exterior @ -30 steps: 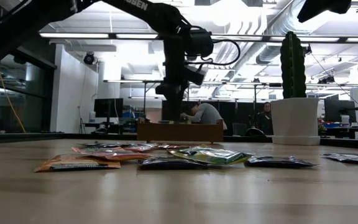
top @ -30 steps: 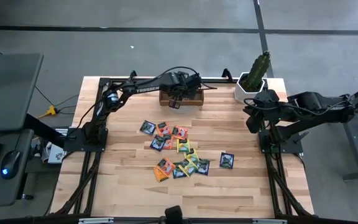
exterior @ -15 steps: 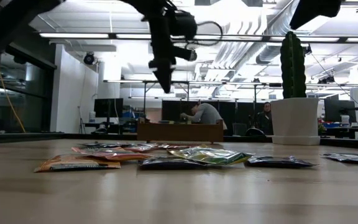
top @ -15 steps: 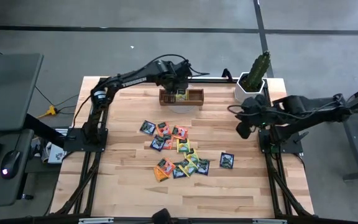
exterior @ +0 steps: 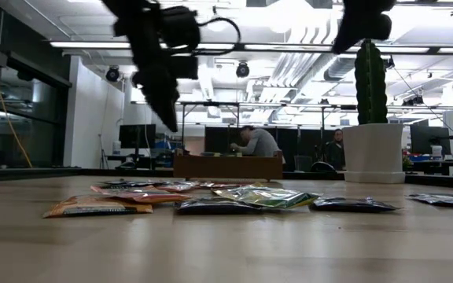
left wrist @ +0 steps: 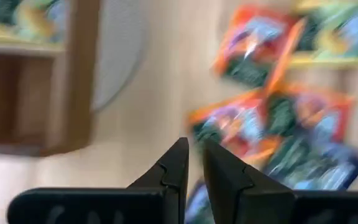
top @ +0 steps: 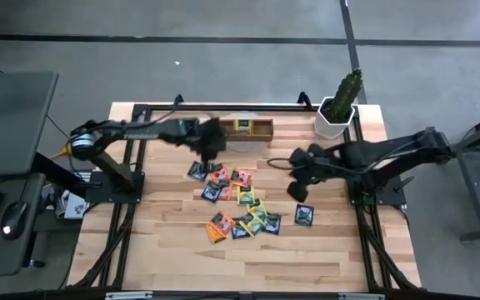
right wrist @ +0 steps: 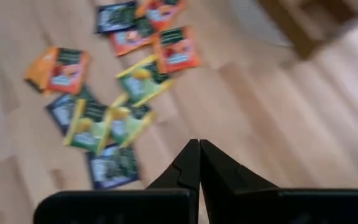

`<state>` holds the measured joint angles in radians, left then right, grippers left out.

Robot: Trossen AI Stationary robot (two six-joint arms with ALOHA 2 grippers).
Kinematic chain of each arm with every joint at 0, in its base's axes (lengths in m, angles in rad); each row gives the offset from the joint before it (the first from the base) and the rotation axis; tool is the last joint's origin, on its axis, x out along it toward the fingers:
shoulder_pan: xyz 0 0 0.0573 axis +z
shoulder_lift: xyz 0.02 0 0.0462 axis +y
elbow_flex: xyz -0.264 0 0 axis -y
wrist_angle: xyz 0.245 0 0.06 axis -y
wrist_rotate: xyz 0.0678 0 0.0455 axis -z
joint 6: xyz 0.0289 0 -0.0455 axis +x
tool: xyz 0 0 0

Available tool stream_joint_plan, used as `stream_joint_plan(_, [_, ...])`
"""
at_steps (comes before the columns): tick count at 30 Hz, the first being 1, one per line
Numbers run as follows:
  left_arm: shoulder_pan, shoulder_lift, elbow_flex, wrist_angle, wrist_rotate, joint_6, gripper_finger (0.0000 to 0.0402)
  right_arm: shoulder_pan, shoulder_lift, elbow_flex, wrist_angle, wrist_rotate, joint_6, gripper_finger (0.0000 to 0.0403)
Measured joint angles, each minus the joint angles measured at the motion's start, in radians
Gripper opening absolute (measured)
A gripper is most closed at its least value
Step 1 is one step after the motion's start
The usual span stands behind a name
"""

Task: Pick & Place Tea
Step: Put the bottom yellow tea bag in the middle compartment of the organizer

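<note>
**Both grippers hover over scattered tea sachets**

The left gripper [top: 209, 150], fingers nearly together and empty, hangs above the tea sachets [top: 238, 200] strewn mid-surface [top: 165, 250]. The right gripper [top: 300, 177], fingers together, hovers near a lone dark sachet [top: 304, 215]. A wooden tray [top: 252, 127] sits beyond. Printed labels are unreadable.

The left gripper [left wrist: 192, 163] is hanging above the table [left wrist: 148, 93], its fingers nearly closed and holding nothing. Blurred orange and dark tea sachets [left wrist: 253, 121] are lying beyond the fingertips, and the wooden tray [left wrist: 36, 81] is sitting beside them.
</note>
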<state>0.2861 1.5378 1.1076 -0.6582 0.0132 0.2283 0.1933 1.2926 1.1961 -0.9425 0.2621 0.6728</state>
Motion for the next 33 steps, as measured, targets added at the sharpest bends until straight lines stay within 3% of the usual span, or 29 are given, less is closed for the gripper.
stream_joint_plan(5, [-0.141,-0.053,-0.144,0.141,0.041,-0.104,0.0044,0.048,0.142,0.0,0.188,-0.054,0.016,0.0001])
stream_joint_plan(16, [-0.389,0.032,-0.163,0.407,0.057,-0.14,0.0044,0.189,0.425,0.0,0.46,-0.089,0.301,0.0])
stream_joint_plan(24, [-0.448,0.148,-0.164,0.537,0.133,-0.174,0.0044,0.267,0.532,0.0,0.53,-0.007,0.487,0.0])
stream_joint_plan(33, [-0.457,0.197,-0.162,0.593,0.166,-0.185,0.0044,0.285,0.629,-0.001,0.559,0.027,0.558,0.0])
